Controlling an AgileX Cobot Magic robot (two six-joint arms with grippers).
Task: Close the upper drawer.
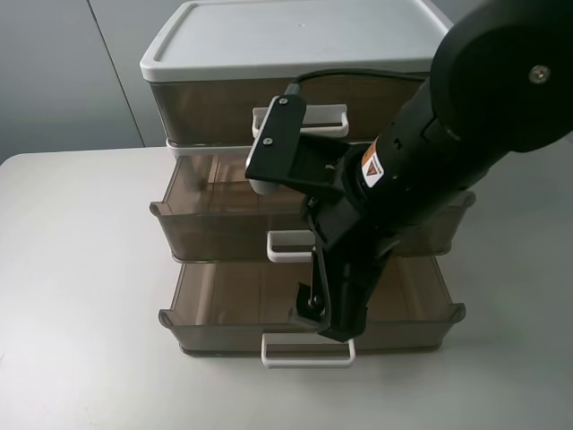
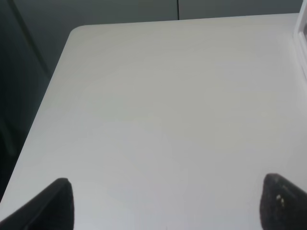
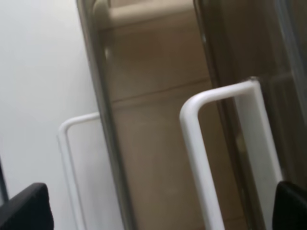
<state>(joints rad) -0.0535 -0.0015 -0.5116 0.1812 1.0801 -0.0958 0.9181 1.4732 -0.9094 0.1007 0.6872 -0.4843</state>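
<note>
The upper drawer point(image 1: 224, 228) is the middle one of three smoky-brown drawers and stands pulled partly out. Its chunky white loop handle point(image 1: 288, 245) sits at the front. My right gripper point(image 1: 329, 322) hangs open just in front of that handle, above the lowest drawer. In the right wrist view the chunky handle point(image 3: 192, 139) lies between the two spread fingertips point(image 3: 26, 208), untouched, and the right gripper point(image 3: 158, 213) holds nothing. My left gripper point(image 2: 168, 211) is open and empty over bare table, out of the exterior high view.
The lowest drawer point(image 1: 215, 305) is pulled out further, with a thin wide white handle point(image 1: 307, 351), also in the right wrist view point(image 3: 67, 143). The top drawer point(image 1: 215, 107) is shut under the white cabinet lid point(image 1: 269, 36). The white table point(image 1: 81, 296) extends to the left.
</note>
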